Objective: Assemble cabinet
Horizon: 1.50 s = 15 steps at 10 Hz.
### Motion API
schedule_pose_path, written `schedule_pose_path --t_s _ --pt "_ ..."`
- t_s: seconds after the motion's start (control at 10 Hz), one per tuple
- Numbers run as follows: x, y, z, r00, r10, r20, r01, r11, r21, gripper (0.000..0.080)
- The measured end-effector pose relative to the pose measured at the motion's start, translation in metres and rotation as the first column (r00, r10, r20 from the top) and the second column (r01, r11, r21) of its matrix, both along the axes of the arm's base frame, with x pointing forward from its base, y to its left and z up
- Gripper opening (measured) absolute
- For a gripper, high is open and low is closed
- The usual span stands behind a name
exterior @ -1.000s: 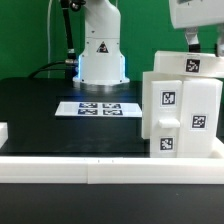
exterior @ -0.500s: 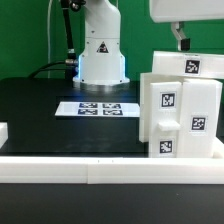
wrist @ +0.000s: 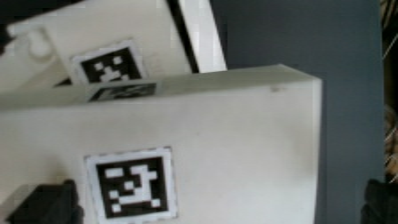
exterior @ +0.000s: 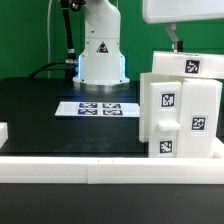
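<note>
The cabinet [exterior: 182, 108], a large white box with several black-and-white tags, stands on the black table at the exterior view's right. My gripper [exterior: 178, 38] hangs just above its top, and the upper frame edge cuts off most of the hand. In the wrist view the cabinet's white top and tags [wrist: 231, 125] fill the picture close below. My gripper [wrist: 214, 203] shows there only as dark fingers [wrist: 43, 205] at the two sides. The jaws stand wide apart over the cabinet and hold nothing.
The marker board [exterior: 100, 108] lies flat mid-table in front of the robot base [exterior: 102, 55]. A long low white rail [exterior: 100, 170] edges the table's front. A small white part [exterior: 3, 130] sits at the exterior view's left edge.
The gripper has turned above the cabinet's top. The cabinet has moved slightly.
</note>
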State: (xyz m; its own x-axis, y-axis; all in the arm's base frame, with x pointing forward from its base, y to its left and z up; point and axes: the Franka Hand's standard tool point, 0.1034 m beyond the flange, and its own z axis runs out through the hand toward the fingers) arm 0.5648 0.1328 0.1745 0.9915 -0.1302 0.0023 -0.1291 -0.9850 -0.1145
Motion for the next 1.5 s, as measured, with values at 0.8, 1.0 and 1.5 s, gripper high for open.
schedule_pose_path --t_s 0.8,1.0,1.5 --pt "-0.001 -0.011 -0.002 0.591 0.805 0.055 -0.802 0.593 -0.075 0.0797" --pt "-0.002 -0.013 -0.004 0.427 0.903 0.049 -0.898 0.43 -0.096 0.0797" --pt "-0.01 -0.02 -0.019 0.141 0.99 0.025 -0.984 0.143 -0.108 0.0797"
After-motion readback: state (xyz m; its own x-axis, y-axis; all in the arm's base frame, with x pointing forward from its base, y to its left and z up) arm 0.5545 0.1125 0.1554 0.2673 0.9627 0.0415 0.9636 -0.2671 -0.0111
